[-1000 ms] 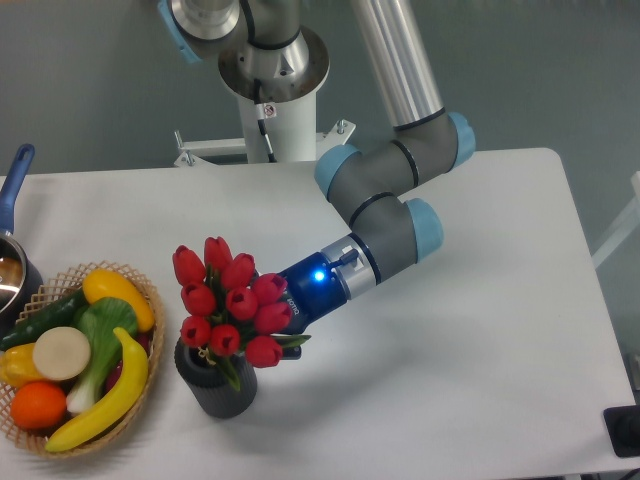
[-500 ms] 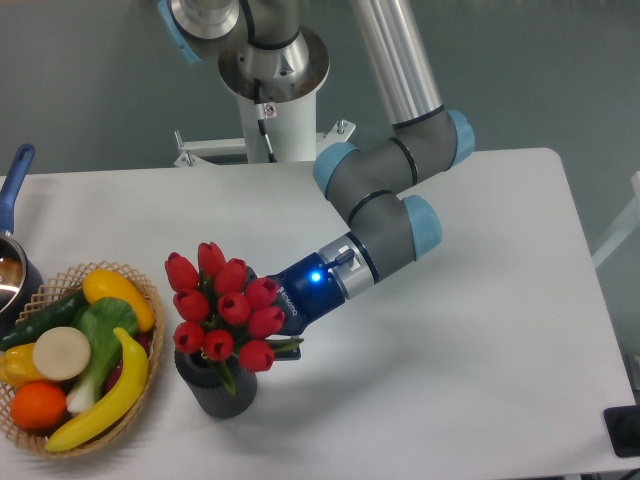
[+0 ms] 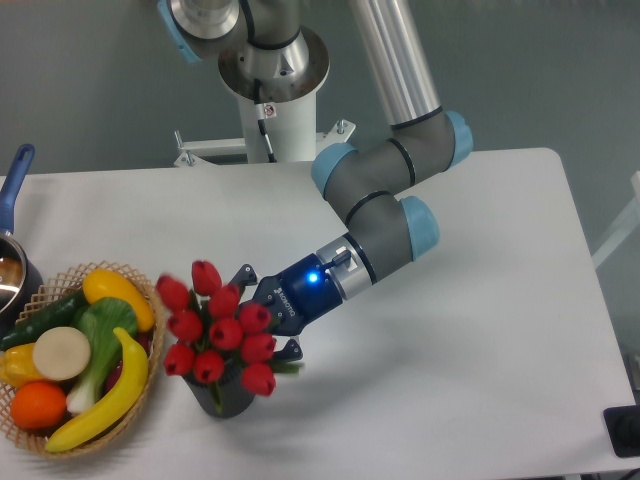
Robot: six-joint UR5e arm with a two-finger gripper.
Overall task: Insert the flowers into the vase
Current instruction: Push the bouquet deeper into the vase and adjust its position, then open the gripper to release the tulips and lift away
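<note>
Two fingers of the gripper [image 3: 262, 312] stand spread apart beside the flowers [image 3: 215, 328] in the vase [image 3: 228, 397].

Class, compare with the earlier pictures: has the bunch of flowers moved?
Yes. The flowers have dropped lower into the vase and shifted left toward the basket.

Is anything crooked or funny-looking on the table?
Yes, a little. The flowers lean over toward the wicker basket instead of standing straight, and their heads hide most of the vase. The gripper sits open right beside the bunch. The fruit and vegetables lie tidily in the basket; nothing has spilled.
</note>
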